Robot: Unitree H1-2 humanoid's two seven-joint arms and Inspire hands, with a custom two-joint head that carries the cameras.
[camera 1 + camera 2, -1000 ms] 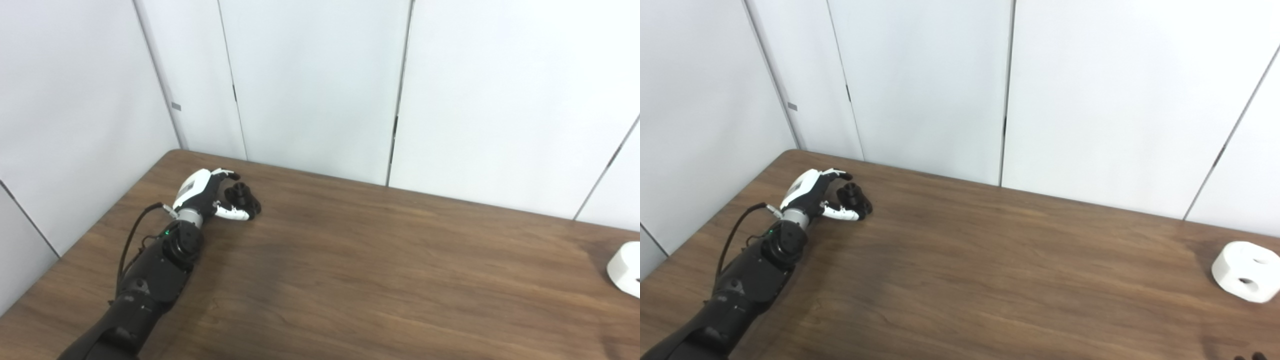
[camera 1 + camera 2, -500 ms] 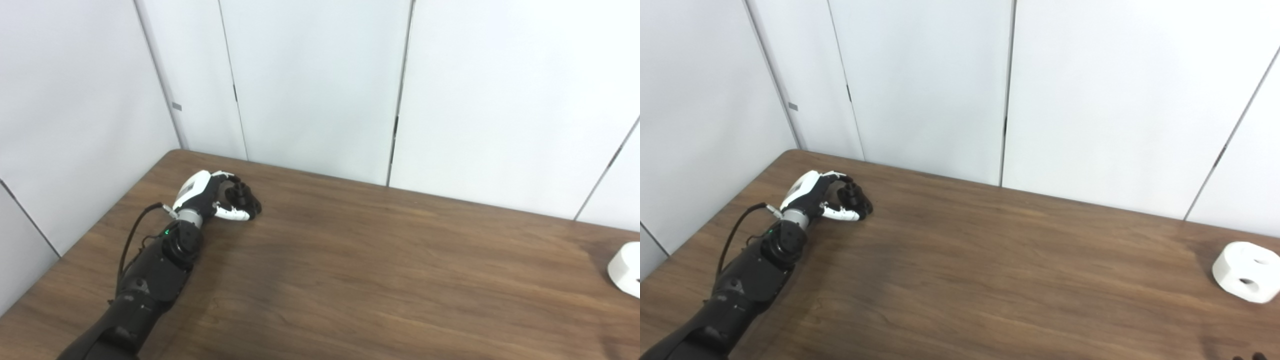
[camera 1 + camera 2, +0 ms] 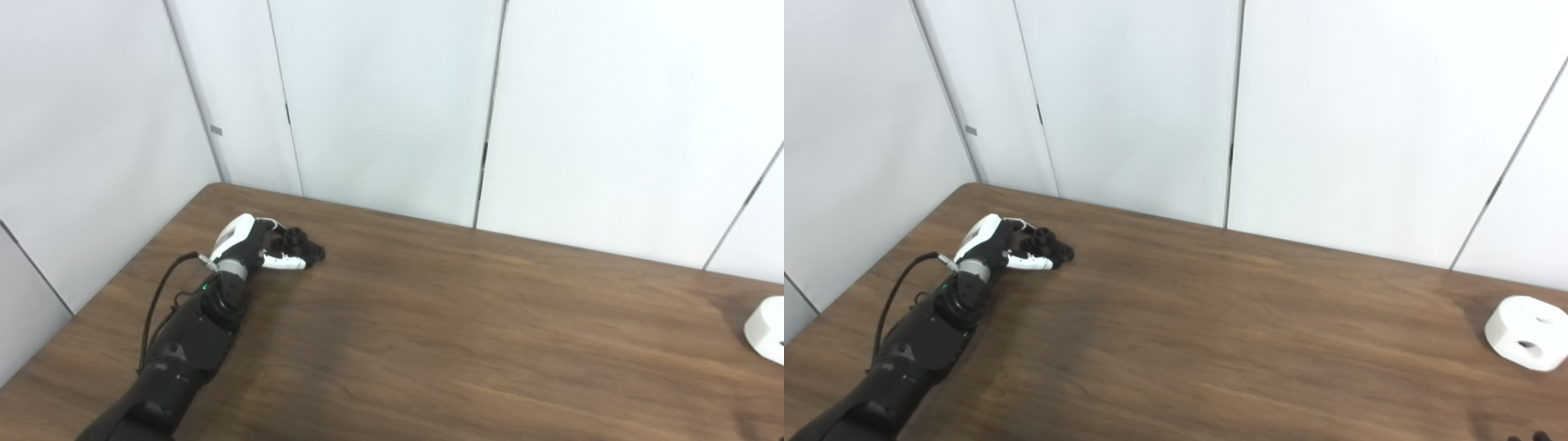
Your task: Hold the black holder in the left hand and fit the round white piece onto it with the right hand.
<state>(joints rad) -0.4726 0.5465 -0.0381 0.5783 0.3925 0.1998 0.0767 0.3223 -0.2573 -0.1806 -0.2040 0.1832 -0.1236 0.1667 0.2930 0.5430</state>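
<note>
We see a wide bare stretch of wooden table (image 3: 1213, 343) between the black holder (image 3: 1048, 247) at far left, wrapped by our left hand (image 3: 995, 246), and the round white piece (image 3: 1524, 331) at the right edge; white wall panels (image 3: 1323, 122) close off the back.

We see a black left arm (image 3: 184, 343) with a looping black cable (image 3: 160, 294) (a green light glows near the wrist) and a white-backed left hand (image 3: 248, 242).
</note>
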